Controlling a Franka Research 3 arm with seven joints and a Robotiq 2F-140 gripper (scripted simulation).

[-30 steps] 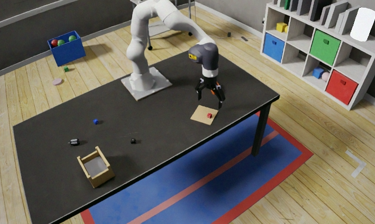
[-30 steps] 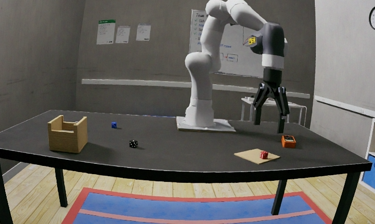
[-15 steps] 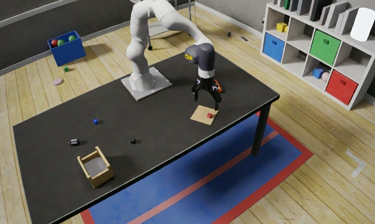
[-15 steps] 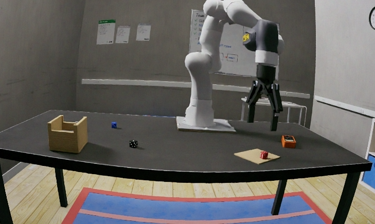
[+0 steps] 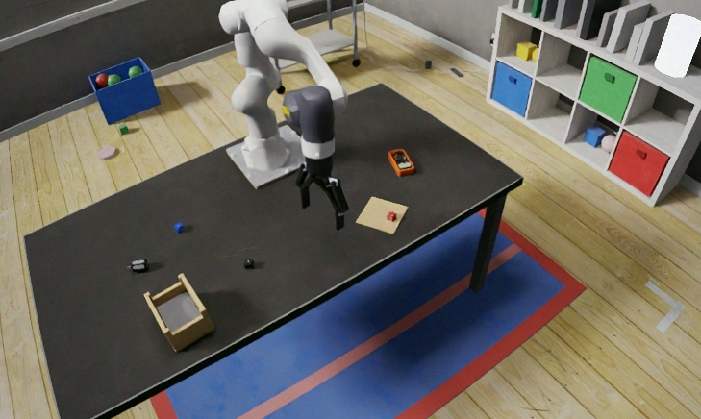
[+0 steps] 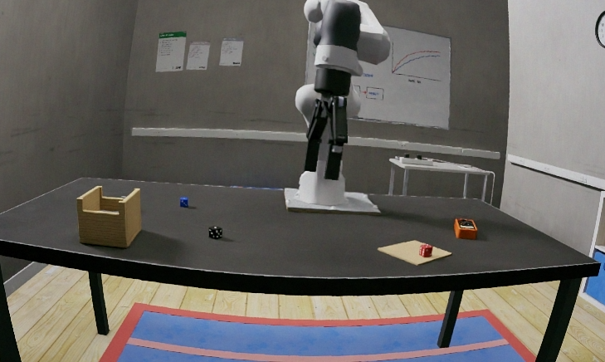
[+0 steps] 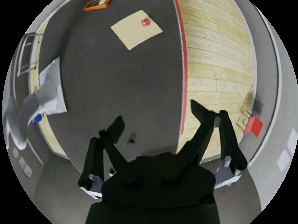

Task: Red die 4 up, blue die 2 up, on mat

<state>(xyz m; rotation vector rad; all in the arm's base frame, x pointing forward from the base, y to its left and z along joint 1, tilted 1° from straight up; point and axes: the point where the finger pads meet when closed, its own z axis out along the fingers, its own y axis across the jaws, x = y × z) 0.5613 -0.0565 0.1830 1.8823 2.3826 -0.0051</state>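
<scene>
The red die has white pips, top number seemingly unreadable.

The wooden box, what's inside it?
Looking down into the box, I can see a flat grey bottom and no object on it. Its near walls cover the lowest strip of the inside, so I can't tell there.
</scene>
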